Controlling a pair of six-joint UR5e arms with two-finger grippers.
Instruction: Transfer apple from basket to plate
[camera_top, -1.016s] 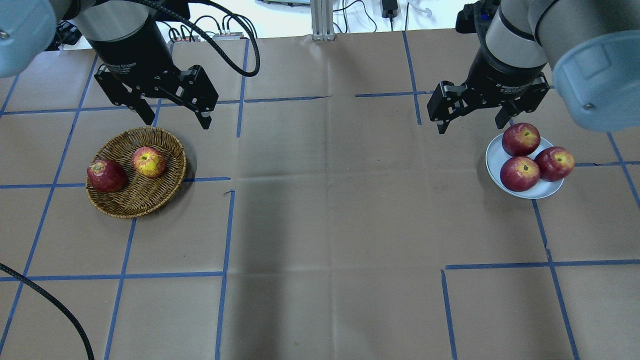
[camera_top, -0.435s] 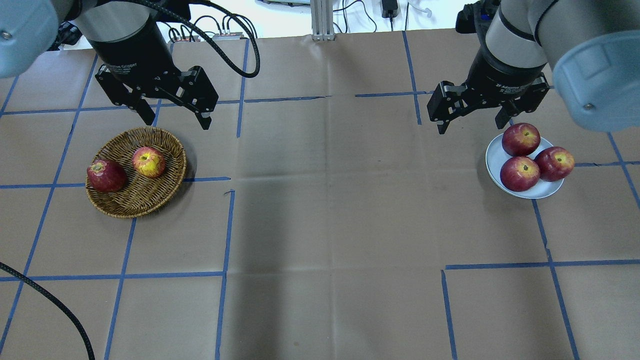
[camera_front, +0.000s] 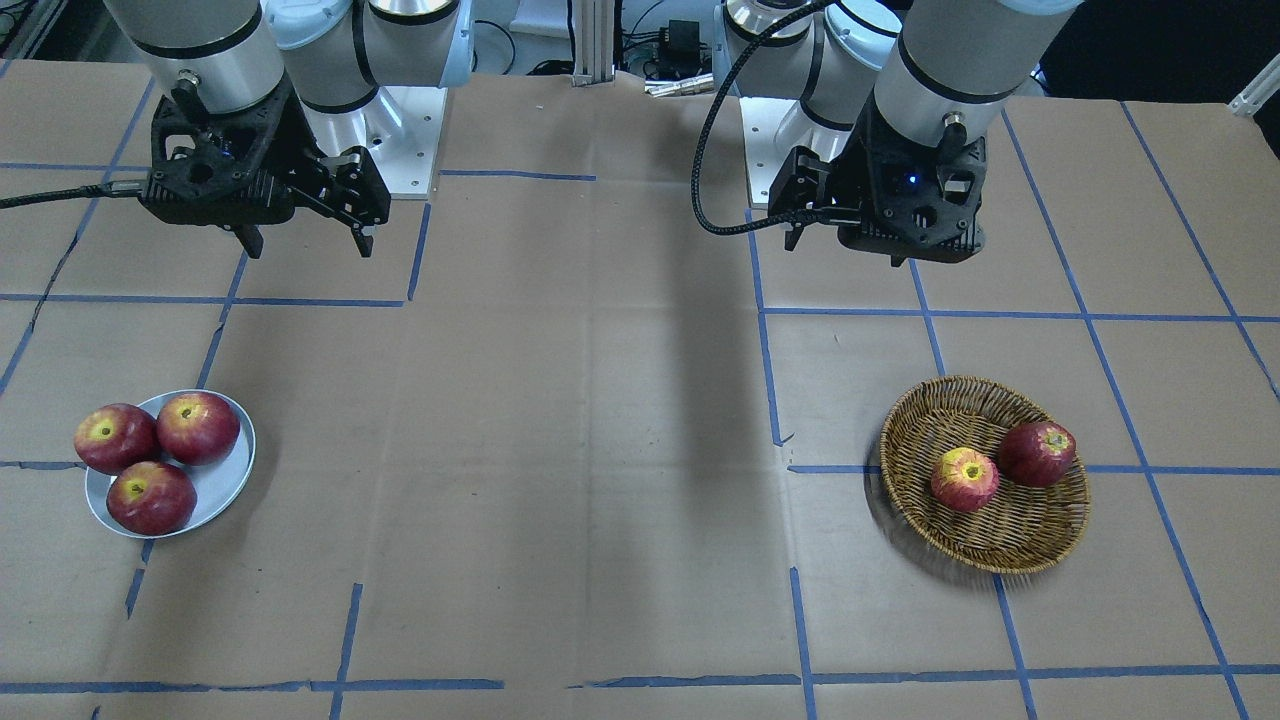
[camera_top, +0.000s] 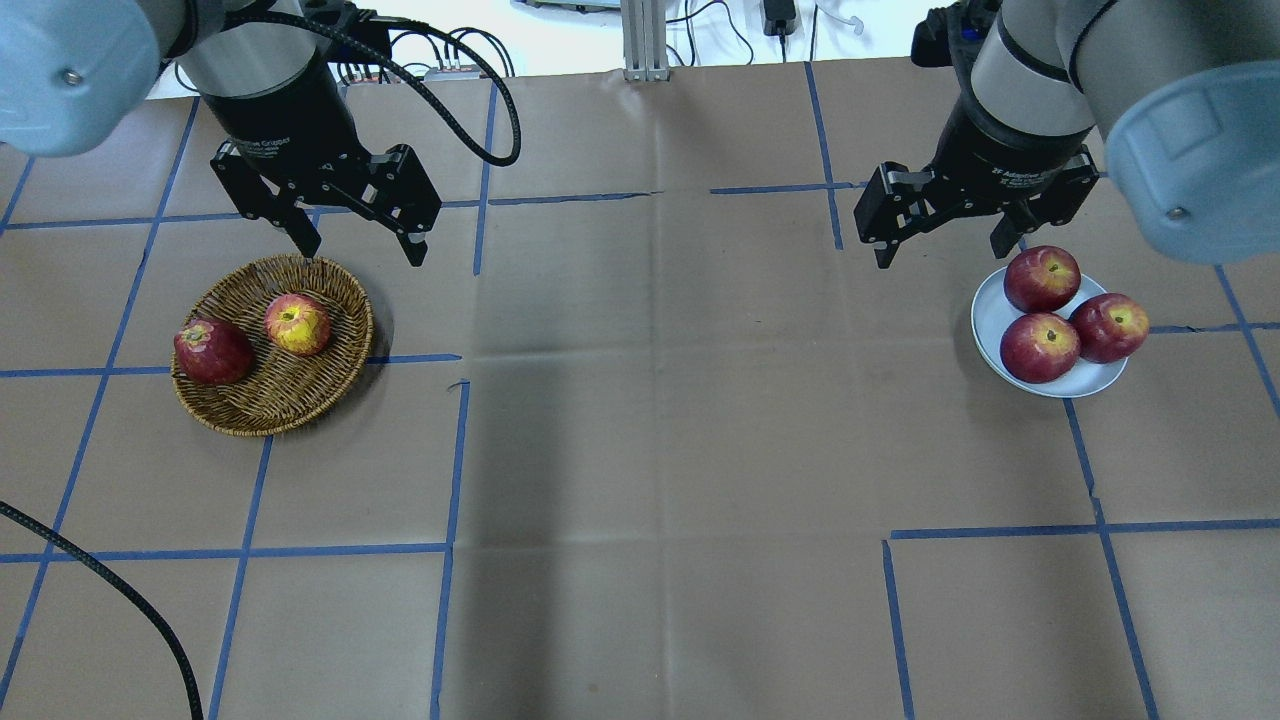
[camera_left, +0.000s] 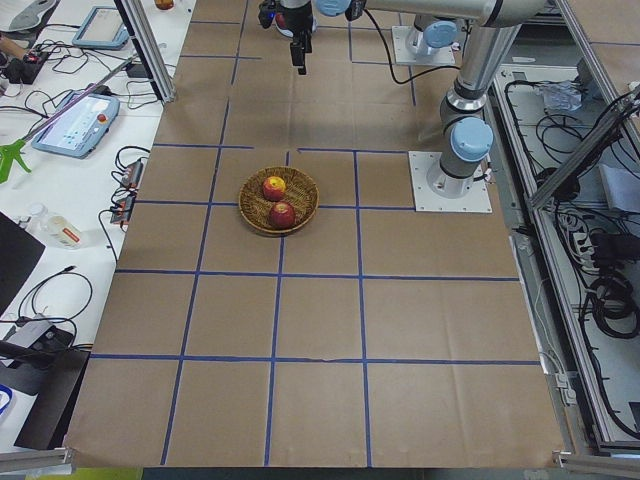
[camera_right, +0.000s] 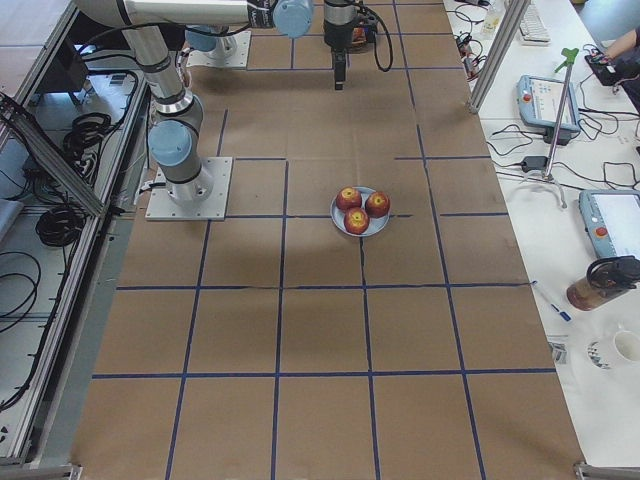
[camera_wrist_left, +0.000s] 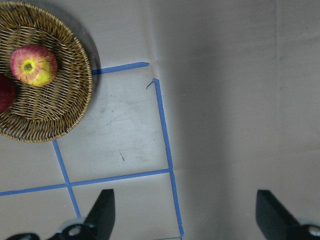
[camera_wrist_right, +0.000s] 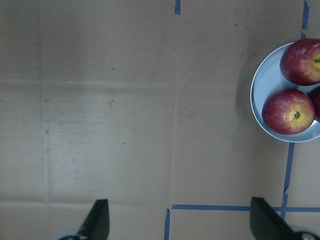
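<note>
Overhead exterior, left gripper (camera_top: 362, 250) wide open, near wicker basket (camera_top: 250, 425), yellow-patched apple (camera_top: 297, 323) inside beside dark red apple (camera_top: 212, 351), right gripper (camera_top: 945, 250) wide open near plate (camera_top: 990, 310).

The left arm (camera_top: 245, 45) and right arm (camera_top: 1025, 75) are smooth silver-grey tubes with black bands, joined by rounded pale-blue joint caps (camera_top: 1190, 150) that each show a small screw, and they stand on square white base plates (camera_left: 425, 200). Each ends in a black wrist cylinder with white lettering and a matte-black, two-fingered tool of angular linked bars: the left tool (camera_top: 360, 250) and the right tool (camera_top: 942, 252). A thick black cable (camera_front: 697, 175) loops to the left wrist, where a small blue light (camera_front: 911, 181) glows.
</note>
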